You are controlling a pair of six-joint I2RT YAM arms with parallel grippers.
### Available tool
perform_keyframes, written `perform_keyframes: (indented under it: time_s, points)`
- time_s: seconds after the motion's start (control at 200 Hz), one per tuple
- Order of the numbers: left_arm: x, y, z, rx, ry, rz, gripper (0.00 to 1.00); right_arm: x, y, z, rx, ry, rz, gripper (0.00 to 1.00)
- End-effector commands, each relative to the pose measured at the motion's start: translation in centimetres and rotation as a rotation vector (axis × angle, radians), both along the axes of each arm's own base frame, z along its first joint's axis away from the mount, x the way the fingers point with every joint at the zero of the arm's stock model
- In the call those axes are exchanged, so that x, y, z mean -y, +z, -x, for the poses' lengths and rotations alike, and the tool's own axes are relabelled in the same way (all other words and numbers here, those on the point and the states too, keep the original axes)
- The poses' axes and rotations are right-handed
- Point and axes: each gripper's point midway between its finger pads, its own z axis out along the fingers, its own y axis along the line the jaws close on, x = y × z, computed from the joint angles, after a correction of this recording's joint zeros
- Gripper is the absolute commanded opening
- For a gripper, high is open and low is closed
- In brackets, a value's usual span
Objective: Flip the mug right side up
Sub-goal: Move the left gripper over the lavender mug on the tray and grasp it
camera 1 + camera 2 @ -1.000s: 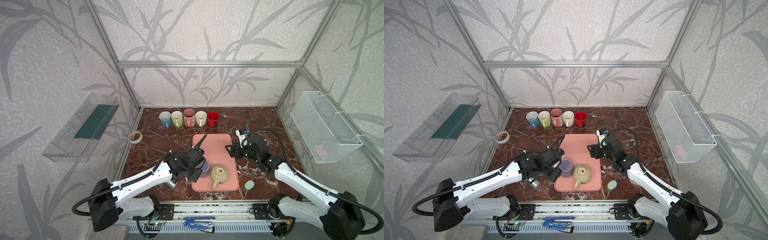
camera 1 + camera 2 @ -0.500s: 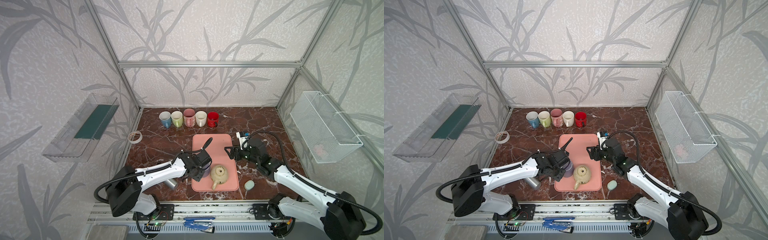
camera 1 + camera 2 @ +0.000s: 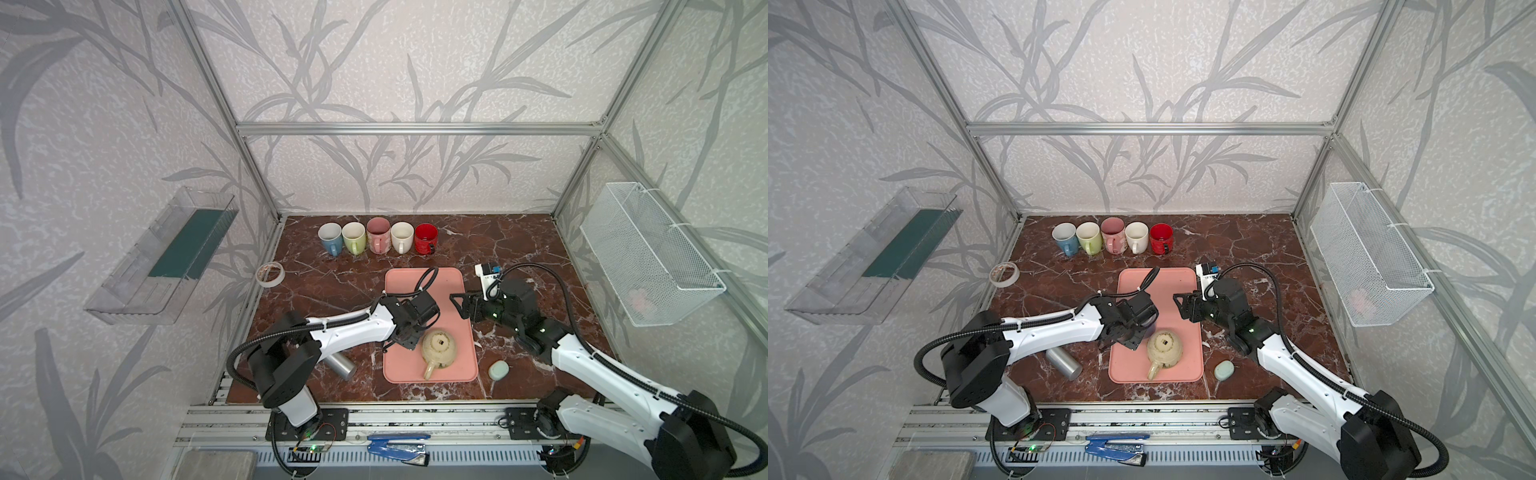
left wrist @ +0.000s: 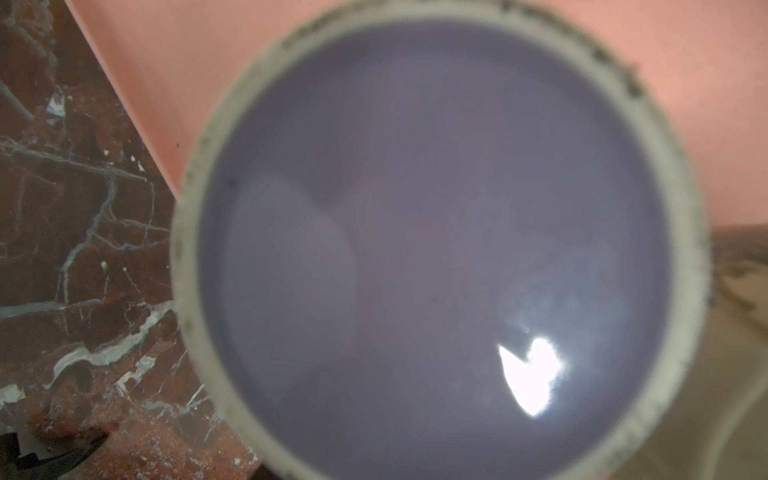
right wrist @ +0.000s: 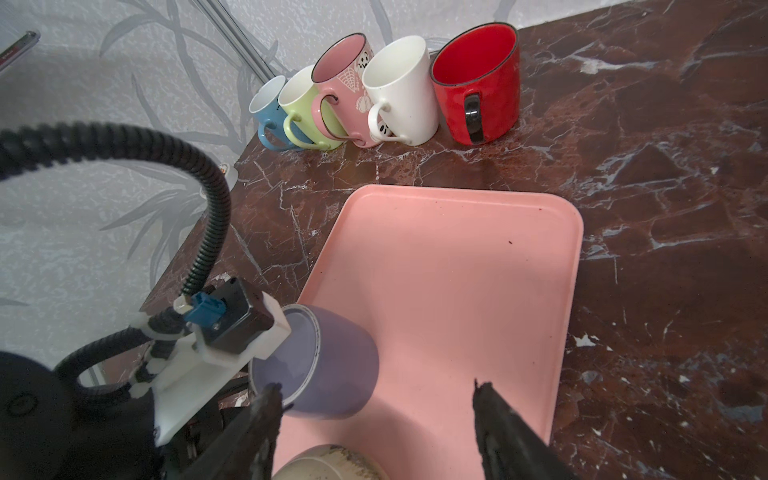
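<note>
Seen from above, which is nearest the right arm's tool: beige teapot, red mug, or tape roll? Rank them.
From the right tool:
1. Beige ceramic teapot, on the pink tray.
2. Red ceramic mug, back row's right end.
3. White tape roll, far left.

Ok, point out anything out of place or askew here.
The purple mug is bottom-up on the pink tray, unlike the five upright mugs behind. The beige teapot seems inverted too, and a metal cylinder lies on its side beside the tray.
</note>
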Motion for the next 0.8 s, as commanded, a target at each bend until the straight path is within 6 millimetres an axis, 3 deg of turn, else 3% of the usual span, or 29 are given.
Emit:
perform_keyframes:
  time_s: [0.0,0.355,0.795]
  points:
    - [0.45,0.87,-1.73,0.060,0.040,0.002,0.34,-0.18,0.67,0.29,0.023,0.011,-0.025,0.72]
    - [0.12,1.78,-2.33,0.091,0.065,0.025,0.27,-0.38,0.21,0.17,0.011,0.015,-0.026,0.72]
    - [0.31,1.20,-2.26,0.080,0.057,0.030,0.14,-0.33,0.22,0.14,0.012,0.011,-0.024,0.72]
